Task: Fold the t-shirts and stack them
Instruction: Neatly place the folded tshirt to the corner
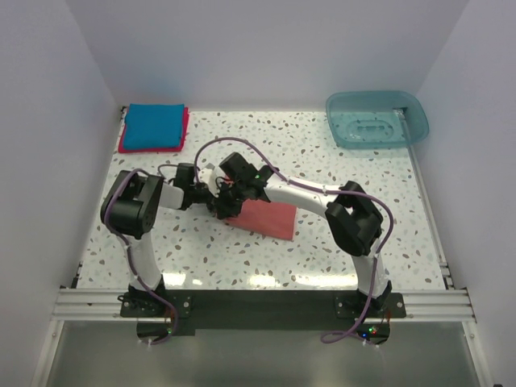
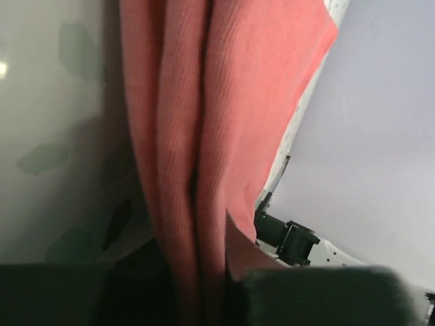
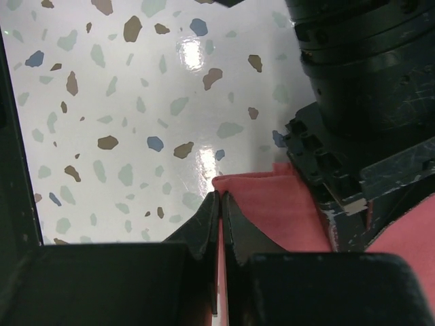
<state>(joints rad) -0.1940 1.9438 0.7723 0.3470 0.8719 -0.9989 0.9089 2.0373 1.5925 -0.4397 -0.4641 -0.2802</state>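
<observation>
The salmon-red t-shirt [image 1: 268,218] lies folded in the middle of the table. Both grippers meet at its left end. My left gripper [image 1: 211,201] is shut on it; in the left wrist view its thick folds [image 2: 224,102] run down between my dark fingers [image 2: 319,295]. My right gripper [image 1: 229,199] is shut on a thin edge of the same shirt [image 3: 272,207], with its jaw tips pressed together. The bright blue t-shirt [image 1: 153,126] lies folded on the crimson-pink t-shirt [image 1: 185,129] at the back left corner.
A translucent teal tub [image 1: 376,119] stands at the back right. White walls close in the speckled table [image 1: 363,177] on the left, back and right. The left arm's wrist [image 3: 353,122] fills the right side of the right wrist view, close to my right fingers.
</observation>
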